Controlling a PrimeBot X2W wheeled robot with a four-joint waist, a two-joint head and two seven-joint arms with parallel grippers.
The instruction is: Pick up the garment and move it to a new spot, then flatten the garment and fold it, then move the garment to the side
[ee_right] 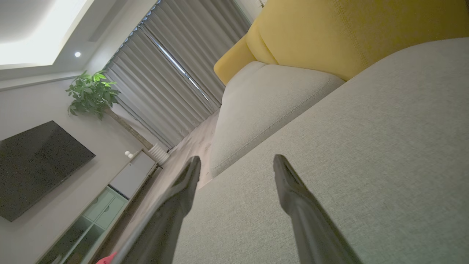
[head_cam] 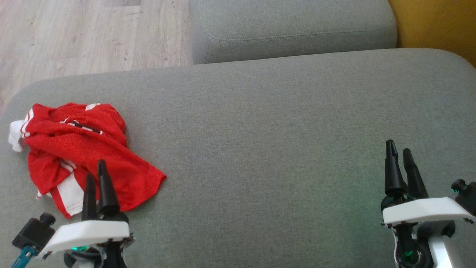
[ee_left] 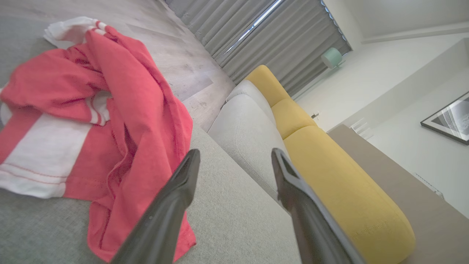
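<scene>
The garment (head_cam: 80, 149) is a red shirt with white stripes, crumpled in a heap at the left end of the grey sofa seat (head_cam: 260, 141). My left gripper (head_cam: 96, 168) hangs open over the heap's near edge, nothing between its fingers. In the left wrist view the garment (ee_left: 110, 110) lies to the left of the open left gripper (ee_left: 234, 156). My right gripper (head_cam: 398, 146) is open at the lower right, far from the garment, over bare seat. Its fingers (ee_right: 289, 183) spread above the grey fabric in the right wrist view.
A second grey cushion (head_cam: 290, 29) adjoins the far edge of the seat, with a yellow backrest (head_cam: 435, 26) at the right. Wooden floor (head_cam: 85, 33) lies beyond the seat's left and far edges. A TV, cabinet and plant stand across the room.
</scene>
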